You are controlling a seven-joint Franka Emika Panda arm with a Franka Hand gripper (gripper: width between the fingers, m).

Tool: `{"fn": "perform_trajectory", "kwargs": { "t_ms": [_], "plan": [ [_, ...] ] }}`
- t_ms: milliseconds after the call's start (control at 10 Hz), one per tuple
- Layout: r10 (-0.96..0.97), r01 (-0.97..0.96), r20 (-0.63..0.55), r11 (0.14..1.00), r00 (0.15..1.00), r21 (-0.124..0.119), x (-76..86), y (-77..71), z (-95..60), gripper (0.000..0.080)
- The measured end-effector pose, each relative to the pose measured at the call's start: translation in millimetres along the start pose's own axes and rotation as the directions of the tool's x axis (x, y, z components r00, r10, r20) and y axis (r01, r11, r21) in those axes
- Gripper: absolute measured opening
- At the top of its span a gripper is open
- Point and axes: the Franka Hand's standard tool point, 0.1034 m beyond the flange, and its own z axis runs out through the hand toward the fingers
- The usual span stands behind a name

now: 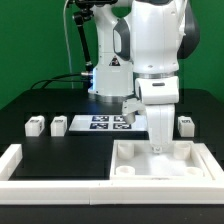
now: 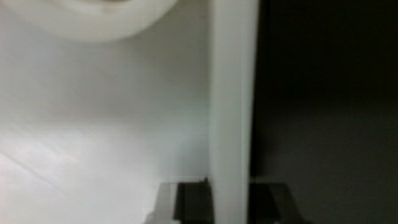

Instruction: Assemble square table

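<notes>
Two dark fingers (image 2: 183, 206) of the Panda's gripper (image 2: 226, 206) stand close on either side of a pale upright strip (image 2: 231, 100) in the wrist view, with only a narrow gap between them; the blurred close-up does not show whether they pinch the strip or merely flank it; on one side of the strip spreads the white surface of the square table's slab (image 2: 89, 130), where a round form (image 2: 107, 12) is cut off at the picture's edge; on the other side lies the black work table (image 2: 329, 120). In the exterior view the gripper (image 1: 160, 146) points straight down onto the ribbed slab (image 1: 135, 162), which lies flat at the exterior view's right, in the foreground, just beside the low white border wall (image 1: 25, 160) that runs along the near edge; above the gripper rises the white arm (image 1: 155, 40). Three short white legs lie loose on the work table, well apart from the gripper: one leg (image 1: 35, 125) and a second leg (image 1: 58, 125) side by side at the exterior view's left, and a third leg (image 1: 185, 123) at its right, behind the slab; between them, the marker board (image 1: 105, 122) lies flat with its black-and-white tags facing up.
</notes>
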Motion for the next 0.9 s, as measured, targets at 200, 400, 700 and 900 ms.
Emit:
{"fn": "perform_trajectory", "kwargs": {
  "t_ms": [200,400,700,900],
  "plan": [
    [0.001,-0.001,0.000,1.000,1.000,0.001,-0.2,-0.3,0.5,0.0248],
    [0.001,-0.001,0.000,1.000,1.000,0.001,-0.4,-0.4,0.6,0.0561],
    [0.002,-0.002,0.000,1.000,1.000,0.002,-0.7,-0.5,0.8,0.0644],
    [0.002,-0.002,0.000,1.000,1.000,0.002,-0.7,-0.5,0.9,0.0649]
  ]
}}
